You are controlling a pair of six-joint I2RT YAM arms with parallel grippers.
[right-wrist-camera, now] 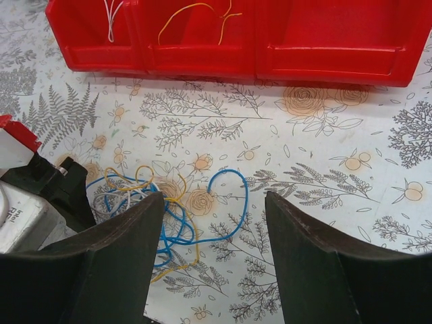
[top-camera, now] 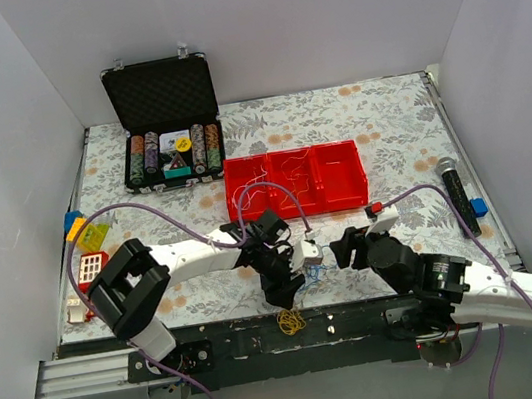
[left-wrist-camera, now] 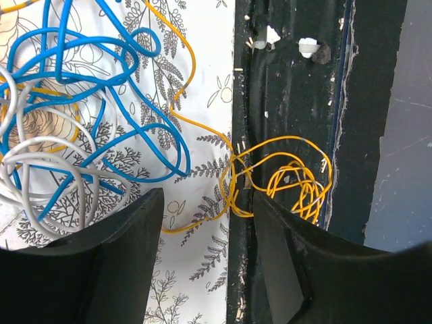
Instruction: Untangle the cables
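Note:
The cables [top-camera: 310, 271] lie as a small tangle of blue, white and yellow wires on the floral cloth near the table's front edge. In the left wrist view the blue [left-wrist-camera: 101, 88] and white [left-wrist-camera: 47, 169] loops lie at upper left. A yellow wire runs over the table edge to a yellow coil [left-wrist-camera: 297, 179] on the black rail, which also shows in the top view [top-camera: 288, 320]. My left gripper [left-wrist-camera: 208, 197] is open and empty above that edge. My right gripper [right-wrist-camera: 214, 197] is open and empty just right of the tangle [right-wrist-camera: 165, 209], above its blue loop.
A red three-compartment tray [top-camera: 345, 187] behind holds loose white and yellow wires [right-wrist-camera: 196, 13]. An open black poker-chip case [top-camera: 165, 124] stands at the back left. Toy blocks [top-camera: 90, 250] sit at the left edge, a black microphone [top-camera: 457, 191] at the right.

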